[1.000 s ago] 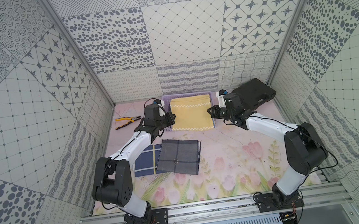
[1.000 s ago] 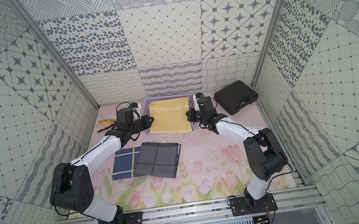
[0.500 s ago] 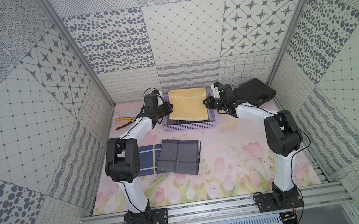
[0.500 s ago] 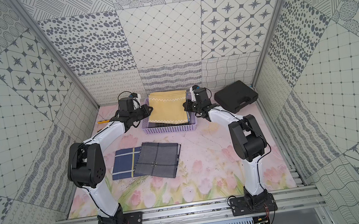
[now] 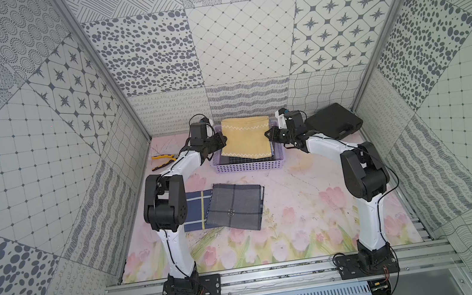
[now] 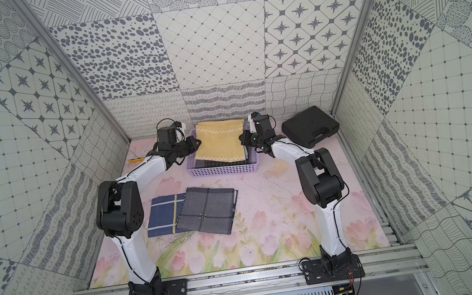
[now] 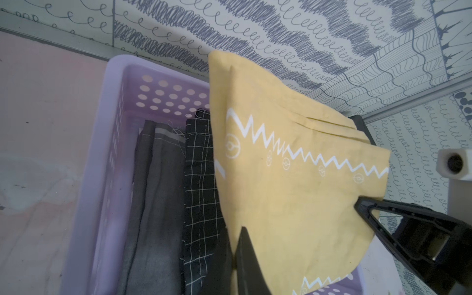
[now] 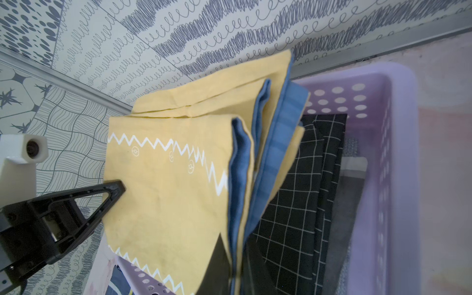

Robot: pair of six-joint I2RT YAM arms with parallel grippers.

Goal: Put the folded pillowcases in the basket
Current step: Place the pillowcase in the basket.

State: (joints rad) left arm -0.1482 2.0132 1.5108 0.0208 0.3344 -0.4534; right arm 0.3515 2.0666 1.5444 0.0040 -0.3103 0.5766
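Observation:
The folded pillowcase [image 5: 246, 137] [image 6: 221, 141] is yellow with white zigzag trim and blue inner layers. It hangs tilted over the lilac basket [image 5: 248, 167] [image 6: 225, 171], partly inside it. My left gripper [image 5: 221, 140] [image 6: 196, 143] pinches its left edge, and my right gripper [image 5: 269, 134] [image 6: 243, 139] pinches its right edge. In the left wrist view, the left gripper [image 7: 240, 229] has a finger on top of the yellow pillowcase [image 7: 293, 191], above the basket [image 7: 107, 153]. In the right wrist view, the right gripper [image 8: 235, 242] clamps the layered edge of the pillowcase [image 8: 173, 191] beside the basket wall [image 8: 398, 127].
Dark folded cloths lie in the basket: a black checked one [image 7: 199, 178] and a grey one [image 7: 153, 178]. A black case [image 5: 333, 122] stands right of the basket, and pliers [image 5: 163, 161] lie to its left. A grey cloth [image 5: 235, 206] and a blue cloth [image 5: 196, 210] lie mid-table.
Both arms stretched toward the back wall and carried the pillowcase farther back over the basket. It now dips into the basket.

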